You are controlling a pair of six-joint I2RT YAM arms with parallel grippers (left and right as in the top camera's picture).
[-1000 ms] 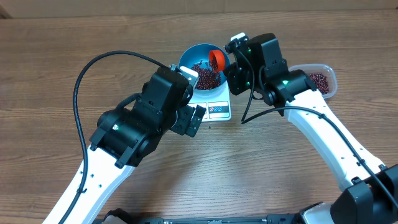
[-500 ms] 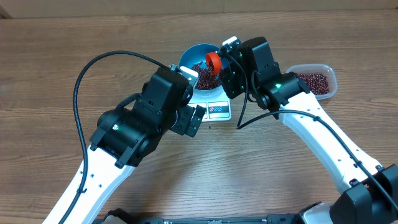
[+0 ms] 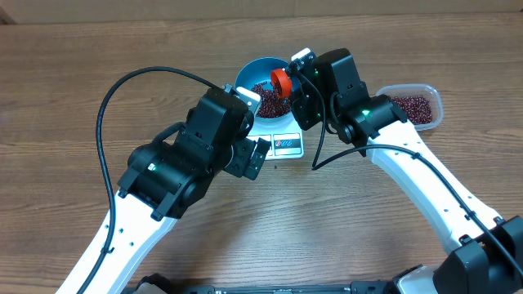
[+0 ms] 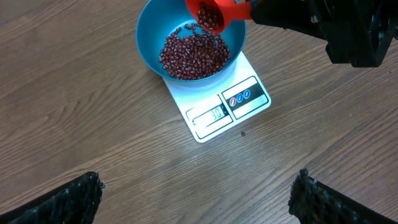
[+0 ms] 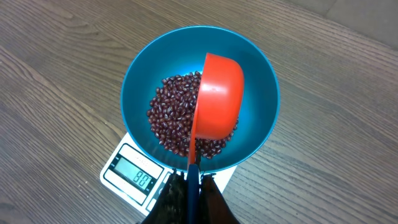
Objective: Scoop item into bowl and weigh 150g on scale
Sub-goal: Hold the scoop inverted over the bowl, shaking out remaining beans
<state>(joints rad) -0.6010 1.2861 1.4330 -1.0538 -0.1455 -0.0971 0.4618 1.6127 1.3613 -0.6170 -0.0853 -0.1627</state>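
The beans (image 4: 194,53) lie in a loose heap at the bottom of the bowl (image 4: 149,37). More sit in the scoop (image 4: 214,14), tipped on its side over the bowl — so whatever slides out lands inside. The bowl stands on the scale (image 4: 217,106) with the display (image 4: 211,115) left uncovered (digits lit, too blurred to trust), so each pour can be checked. The right claw (image 5: 193,190) is clamped tight on the scoop's handle. The left claw (image 4: 196,199) hangs above the surface (image 4: 74,124), spread wide and holding nothing — clear of the pour. The tub (image 3: 418,106) of spare beans sits beside the right arm.
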